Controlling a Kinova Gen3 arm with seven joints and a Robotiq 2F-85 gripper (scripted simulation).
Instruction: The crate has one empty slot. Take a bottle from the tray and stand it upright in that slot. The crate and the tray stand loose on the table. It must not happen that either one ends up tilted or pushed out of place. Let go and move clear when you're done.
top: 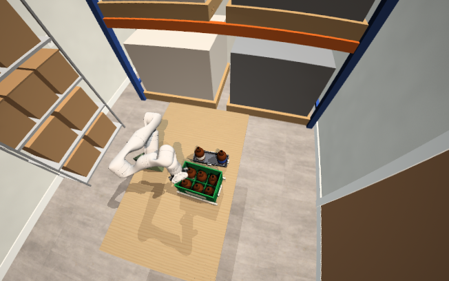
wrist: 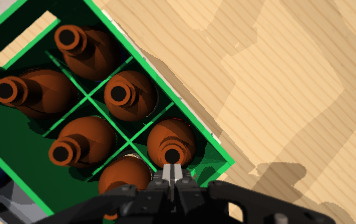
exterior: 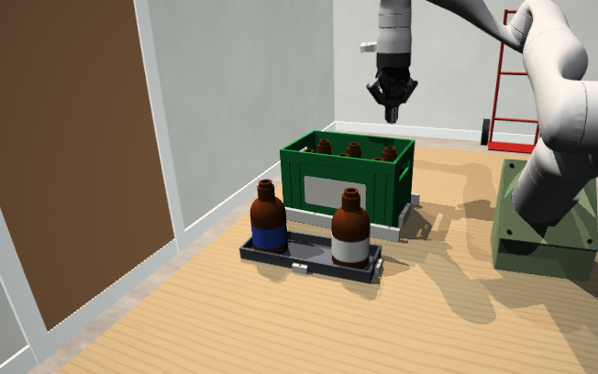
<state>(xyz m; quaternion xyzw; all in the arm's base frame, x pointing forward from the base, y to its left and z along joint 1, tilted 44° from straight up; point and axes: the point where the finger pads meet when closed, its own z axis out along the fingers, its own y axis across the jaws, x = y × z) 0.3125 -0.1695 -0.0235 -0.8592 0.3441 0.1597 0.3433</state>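
Black metal claw [top: 171,178] [exterior: 391,120] [wrist: 172,175]: fingers together, nothing held | brown bottles in green crate [top: 178,188] [exterior: 293,171] [wrist: 190,116]: likely rigid, slick, perhaps glass | grip: neck or shoulder, squarely, gently

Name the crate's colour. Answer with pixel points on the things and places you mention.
The crate [top: 198,196] [exterior: 339,163] [wrist: 185,107] is green, shown best in the exterior view.

A red hand truck [exterior: 512,147] stands near the pale wall [exterior: 440,87].

No legible text, brand, number or sign in any view. Labels on the bottles and the crate read as plain color panels, without discernible lettering.
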